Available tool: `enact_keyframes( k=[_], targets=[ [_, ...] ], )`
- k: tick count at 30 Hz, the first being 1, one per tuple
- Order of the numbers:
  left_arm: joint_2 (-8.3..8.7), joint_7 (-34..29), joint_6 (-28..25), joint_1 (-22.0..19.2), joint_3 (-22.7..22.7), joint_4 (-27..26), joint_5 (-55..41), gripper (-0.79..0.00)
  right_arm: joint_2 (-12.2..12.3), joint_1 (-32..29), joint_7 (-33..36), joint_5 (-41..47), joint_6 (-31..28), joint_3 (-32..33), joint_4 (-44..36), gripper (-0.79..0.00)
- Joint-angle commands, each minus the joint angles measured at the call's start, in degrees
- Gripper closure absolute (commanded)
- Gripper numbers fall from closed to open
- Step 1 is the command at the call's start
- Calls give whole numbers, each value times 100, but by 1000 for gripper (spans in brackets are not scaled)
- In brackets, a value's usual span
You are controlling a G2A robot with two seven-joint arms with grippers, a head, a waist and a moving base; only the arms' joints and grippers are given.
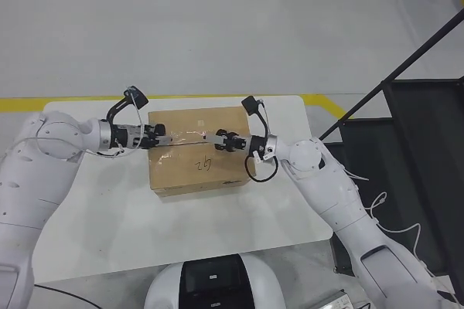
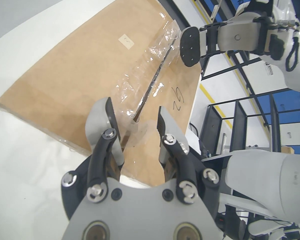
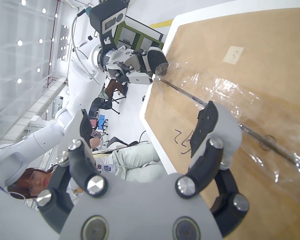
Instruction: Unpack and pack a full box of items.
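A white tabletop (image 1: 100, 224) carries one brown cardboard box (image 1: 193, 166), which sits in the middle toward the far edge with its top flaps shut. A strip of clear tape (image 2: 150, 76), wrinkled and partly lifted, runs along the dark seam between the flaps. The left gripper (image 2: 136, 121) hangs low at one end of that seam, at the box's edge, with its fingers (image 2: 110, 116) spread apart on either side of the tape and closed on nothing. The right gripper (image 3: 145, 128) hovers farther along the same seam, facing the left one; its fingers (image 3: 205, 123) are spread wide, one of them just over the seam and the other raised above the first. A small pale label (image 2: 126, 41) sticks to one flap, and a handwritten mark (image 2: 176, 101) is on the other.
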Motion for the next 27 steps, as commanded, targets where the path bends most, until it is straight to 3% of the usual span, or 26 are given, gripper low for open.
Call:
enact_keyframes(
  k=[1, 4, 7, 8, 20, 27],
  targets=[
    [10, 123, 30, 23, 25, -100, 362, -265, 0, -2, 3, 0, 0, -5, -19, -785],
    [26, 325, 89, 65, 26, -222, 702, -280, 1, -7, 4, 1, -4, -14, -30, -785],
    [38, 438, 124, 93, 9, -292, 829, -22, 2, -8, 1, 11, -2, -14, -36, -785],
    [42, 457, 130, 106, 10, -308, 848, 0, 3, -10, -1, 14, -10, -11, -39, -785],
    [46, 399, 113, 71, 51, -285, 640, 0, 25, -64, -23, 23, -7, 44, -73, -785],
    [2, -333, 204, -58, -9, -1, -1410, 0, 29, -72, -35, 7, 15, 33, -63, -785]
  ],
)
